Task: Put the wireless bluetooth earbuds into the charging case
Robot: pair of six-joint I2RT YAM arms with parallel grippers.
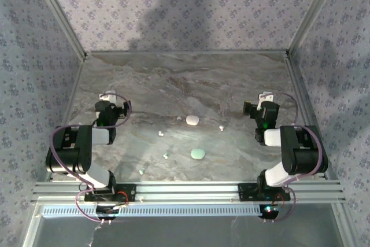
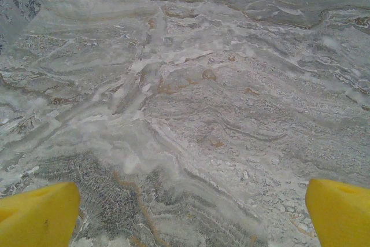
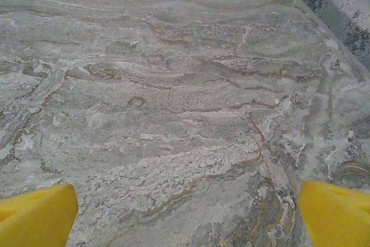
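Jaws of the left arm point(image 1: 87, 143) and right arm point(image 1: 295, 143) are shown wide apart over bare bench point(image 1: 173, 79). The earbuds point(image 1: 161, 133) are scattered between the arms, inward of both jaws. Three lie nearer the left and one nearer the right, around the white case point(image 1: 192, 120) and mint case point(image 1: 198, 154).

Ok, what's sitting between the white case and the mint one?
Nothing: in the top view, only bare marble table lies between the white case and the mint case.
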